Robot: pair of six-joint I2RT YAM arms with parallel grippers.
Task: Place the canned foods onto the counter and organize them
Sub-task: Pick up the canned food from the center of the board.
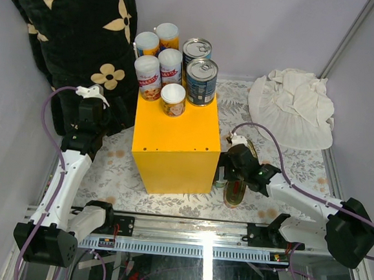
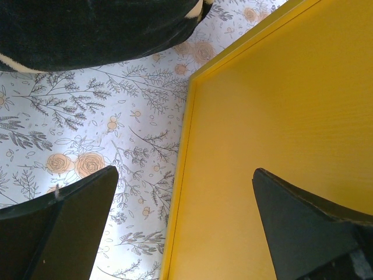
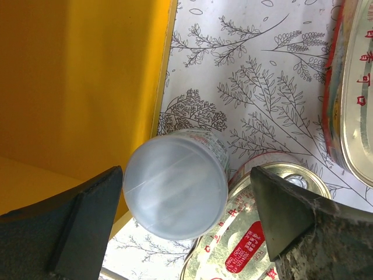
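One black flower-patterned pillow [image 1: 66, 27] slumps in the far left corner. Just in front of it the left hand [image 2: 183, 181] hangs released, fingers wide and grasping nothing, looking down where the yellow box [image 1: 173, 145] meets the flowered tabletop [image 1: 117, 167]. On the far half of the box's top, seven cans [image 1: 170, 64] stand upright in a tight group, five slim white-lidded ones to the left and two wider blue-labelled ones to the right.

Right of the box, low beside its wall, the right hand [image 3: 186, 175] is spread open. It has a finger on either side of a slim can [image 3: 175, 184] that stands on the tabletop hard by the box; I see no contact. Close against that can an oval gold tin [image 3: 247, 233] lies flat, and a second flat tin [image 3: 352, 99] sits further right. A crumpled white cloth [image 1: 293, 106] lies in the far right corner.

The slim can looks stiff and fairly light, but it is tall, narrow and smooth-labelled, so I'd guess it tips or slides easily. It is best pinched across its body, below the lid. The oval tins look dense and low, awkward to get fingers round, and across the short width seems the surest hold.
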